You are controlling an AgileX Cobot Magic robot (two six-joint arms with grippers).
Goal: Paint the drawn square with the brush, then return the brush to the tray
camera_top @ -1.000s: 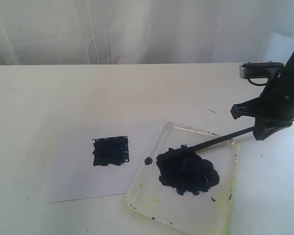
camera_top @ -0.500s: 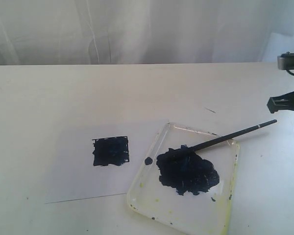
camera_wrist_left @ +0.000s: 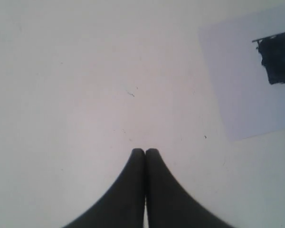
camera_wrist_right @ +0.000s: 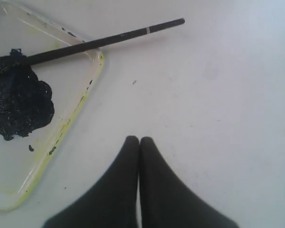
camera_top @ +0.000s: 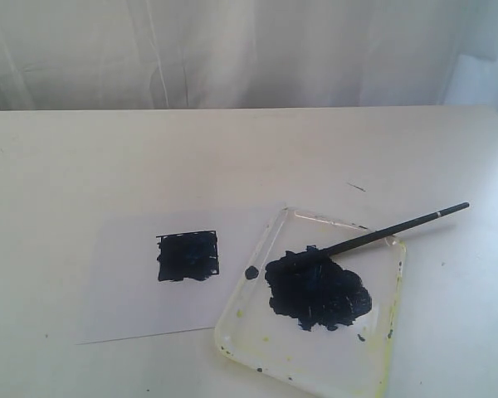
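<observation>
Clear, yellow-rimmed tray (camera_top: 253, 327) sits by the paper (camera_top: 124, 290), whose drawn square (camera_top: 187, 256) is filled blue-black. The thin black brush (camera_top: 390, 226) lies across the tray's rim, tip in paint (camera_top: 315, 290). My left hand (camera_wrist_left: 145, 153) and right hand (camera_wrist_right: 139, 140) are clenched, empty.

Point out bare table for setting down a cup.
Bare: table behind and left of the paper, and the strip right of the tray. Crowded: front centre, where paper and tray meet and the brush overhangs the tray's rim.

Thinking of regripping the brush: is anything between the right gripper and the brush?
Nothing visible. Only bare table lies between the shut right gripper and the brush, whose handle end juts out past the rim of the tray.
</observation>
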